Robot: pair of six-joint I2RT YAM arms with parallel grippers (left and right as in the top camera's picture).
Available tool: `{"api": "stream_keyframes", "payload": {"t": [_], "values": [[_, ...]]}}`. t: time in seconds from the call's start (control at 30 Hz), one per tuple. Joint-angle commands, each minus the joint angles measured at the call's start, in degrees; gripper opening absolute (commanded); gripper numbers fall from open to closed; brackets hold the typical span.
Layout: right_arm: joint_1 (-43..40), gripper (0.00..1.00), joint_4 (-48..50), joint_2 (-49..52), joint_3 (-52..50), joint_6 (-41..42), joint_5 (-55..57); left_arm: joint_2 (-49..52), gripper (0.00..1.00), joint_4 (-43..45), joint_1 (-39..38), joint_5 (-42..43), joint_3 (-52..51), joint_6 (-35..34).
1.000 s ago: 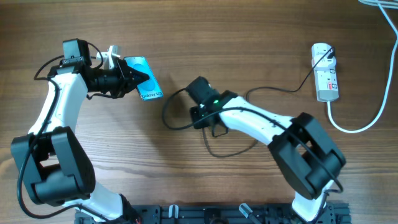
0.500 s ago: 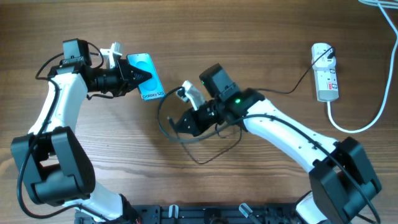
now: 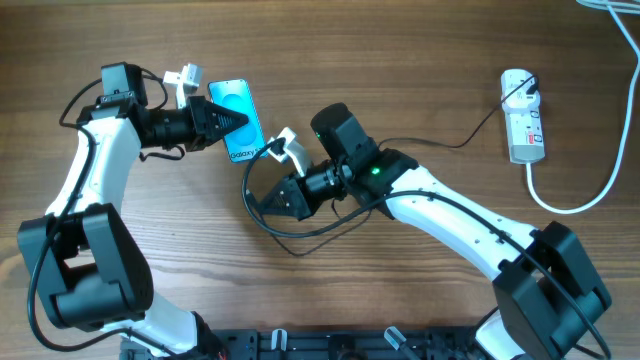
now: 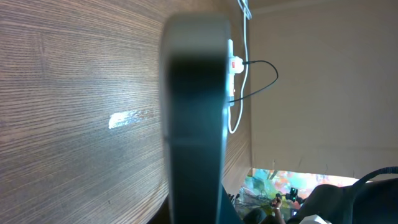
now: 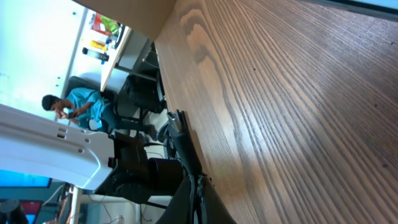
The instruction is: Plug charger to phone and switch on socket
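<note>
Over wooden table point(image 3: 400, 60), left pincer point(image 3: 222, 122) tight on the phone point(image 3: 230, 98), right pincer point(image 3: 268, 200), arm outstretched, tight on the charger point(image 3: 462, 145).

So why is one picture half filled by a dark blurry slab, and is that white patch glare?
Left wrist view: the slab sits too near the lens to focus, probably the held phone edge-on; the white patch is light glinting off the table. Overhead view: sharp, evenly lit.
</note>
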Motion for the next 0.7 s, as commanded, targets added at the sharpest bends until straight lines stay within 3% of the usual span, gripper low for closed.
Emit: {"api": "stream_keyframes", "payload": {"t": [0.0,0.13,0.67], "values": [[0.09,0.04,0.92,0.48,-0.42,1.2,-1.4,-0.96,0.04,0.15,0.24,3.02,0.48,1.88],[0.07,0.04,2.69,0.48,-0.42,6.64,-1.4,-0.96,0.04,0.15,0.24,3.02,0.48,1.88],[0.09,0.04,3.19,0.48,-0.42,6.43,-2.25,-0.96,0.04,0.17,0.24,2.97,0.48,1.88]]}}
